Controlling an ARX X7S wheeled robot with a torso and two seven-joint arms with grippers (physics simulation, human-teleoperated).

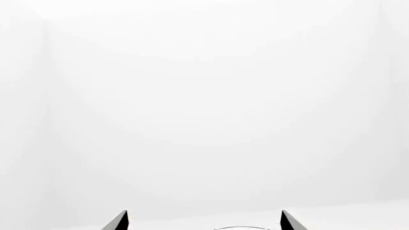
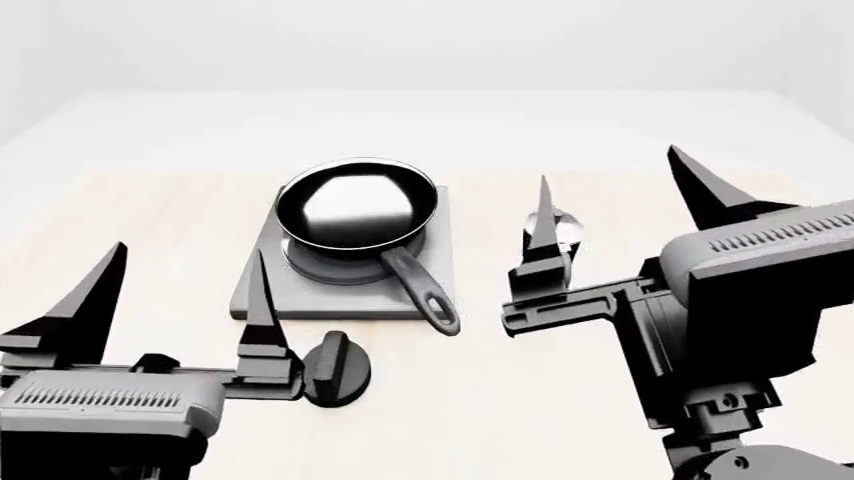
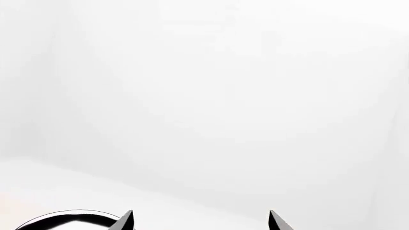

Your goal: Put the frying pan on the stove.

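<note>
The glossy black frying pan (image 2: 356, 205) sits on the grey square stove (image 2: 434, 270), over its ring burner, with its long handle (image 2: 423, 290) pointing toward me past the stove's front edge. My left gripper (image 2: 180, 290) is open and empty, near the stove's front left corner. My right gripper (image 2: 621, 200) is open and empty, raised to the right of the stove. In the left wrist view its gripper (image 1: 204, 221) shows only two fingertips wide apart. In the right wrist view its gripper (image 3: 201, 221) shows the same, with the pan's rim (image 3: 61, 215) at the edge.
A small black round knob (image 2: 336, 368) lies on the table in front of the stove. A small clear glass object (image 2: 561, 232) sits right of the stove, partly behind my right finger. The pale table ends at a white wall behind.
</note>
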